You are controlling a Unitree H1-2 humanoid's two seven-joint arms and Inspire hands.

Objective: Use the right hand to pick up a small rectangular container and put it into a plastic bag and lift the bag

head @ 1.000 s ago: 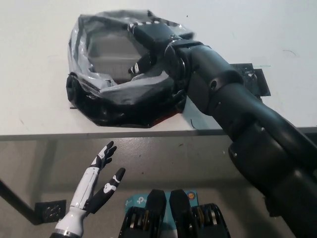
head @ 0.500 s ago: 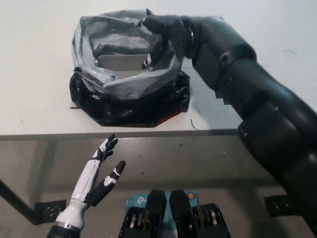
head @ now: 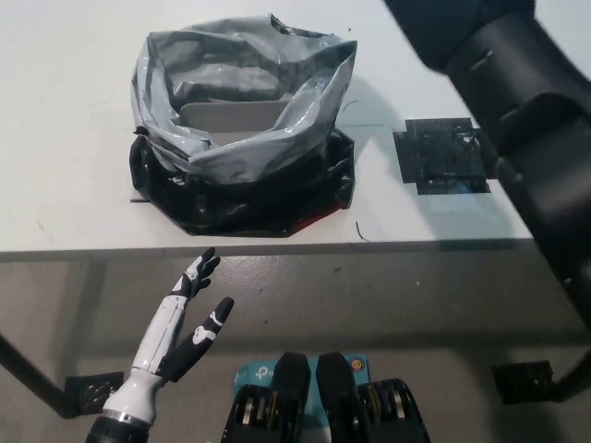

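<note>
A grey-and-black plastic bag (head: 242,157) stands open on the white table (head: 65,138). Inside it, a pale rectangular container (head: 235,115) shows through the mouth. My black right arm (head: 517,120) crosses the upper right and runs off the top edge, so its hand is out of the picture. My white left hand (head: 185,323) rests low at the left, below the table's front edge, fingers spread and holding nothing.
A dark square patch (head: 441,155) lies on the table to the right of the bag. The table's front edge (head: 277,247) runs across the middle of the picture, with grey floor below it.
My right hand has drawn up out of the bag's mouth and left the picture at the top. The bag's rim stands a little taller. The left hand has stayed put.
</note>
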